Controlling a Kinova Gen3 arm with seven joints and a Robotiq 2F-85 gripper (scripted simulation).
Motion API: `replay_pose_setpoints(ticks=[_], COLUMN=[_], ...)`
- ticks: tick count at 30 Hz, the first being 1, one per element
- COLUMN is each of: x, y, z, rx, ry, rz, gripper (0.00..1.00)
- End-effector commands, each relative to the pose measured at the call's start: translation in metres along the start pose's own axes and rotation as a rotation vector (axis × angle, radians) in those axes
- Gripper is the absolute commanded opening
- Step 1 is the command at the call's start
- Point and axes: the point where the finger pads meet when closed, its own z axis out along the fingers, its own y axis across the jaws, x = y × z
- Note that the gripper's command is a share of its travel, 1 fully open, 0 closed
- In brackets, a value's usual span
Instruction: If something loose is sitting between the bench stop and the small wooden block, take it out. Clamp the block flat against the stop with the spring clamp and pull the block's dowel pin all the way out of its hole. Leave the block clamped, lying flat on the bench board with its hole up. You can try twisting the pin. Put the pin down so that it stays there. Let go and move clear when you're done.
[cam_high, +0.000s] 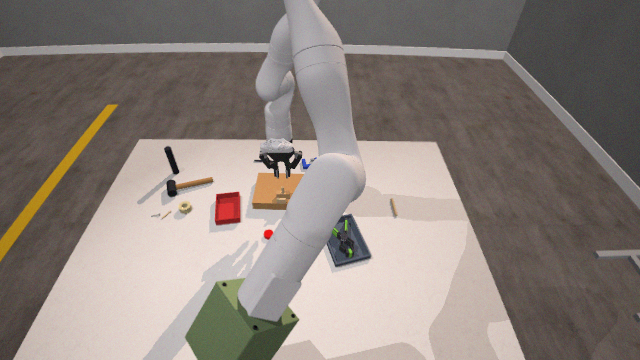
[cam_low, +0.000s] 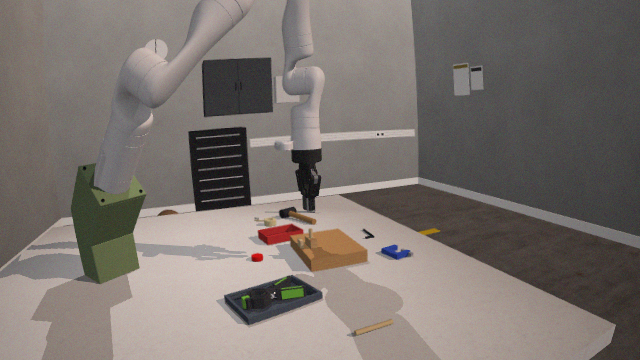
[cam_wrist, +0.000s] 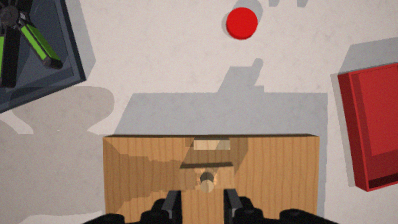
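Note:
My gripper (cam_high: 282, 175) (cam_low: 309, 207) (cam_wrist: 202, 205) is partly open and empty, pointing down above the bench board (cam_high: 265, 190) (cam_low: 345, 245) (cam_wrist: 285, 170). The small wooden block (cam_low: 311, 243) (cam_wrist: 221, 178) lies on the board near one edge. Its dowel pin (cam_high: 282, 190) (cam_low: 310, 233) (cam_wrist: 206, 184) stands upright in it. The bench stop (cam_low: 301, 244) (cam_wrist: 212, 144) is at the edge, with a shadowed gap between it and the block; I cannot tell whether anything loose lies there. The green and black spring clamp (cam_high: 344, 241) (cam_wrist: 37, 40) lies in the dark tray (cam_high: 367, 256) (cam_low: 285, 311) (cam_wrist: 75, 60).
A red open box (cam_high: 228, 209) (cam_low: 280, 239) (cam_wrist: 372, 120) and a red disc (cam_high: 268, 234) (cam_low: 257, 257) (cam_wrist: 242, 23) lie near the board. A loose dowel (cam_high: 394, 207) (cam_low: 373, 327) lies beyond the tray. A hammer (cam_high: 194, 184) (cam_low: 301, 217) and a blue part (cam_low: 395, 253) are also on the table.

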Motion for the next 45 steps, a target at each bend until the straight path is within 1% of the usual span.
replay_pose_setpoints(ticks=[1,31,45], x=[-0.002,-0.002,-0.003], y=[0.002,0.002,0.004], z=[-0.001,0.000,0.010], rx=[-0.006,-0.006,-0.010], ry=[-0.004,-0.004,-0.007], rz=[-0.012,-0.012,-0.013], gripper=[0.34,0.34,0.34])
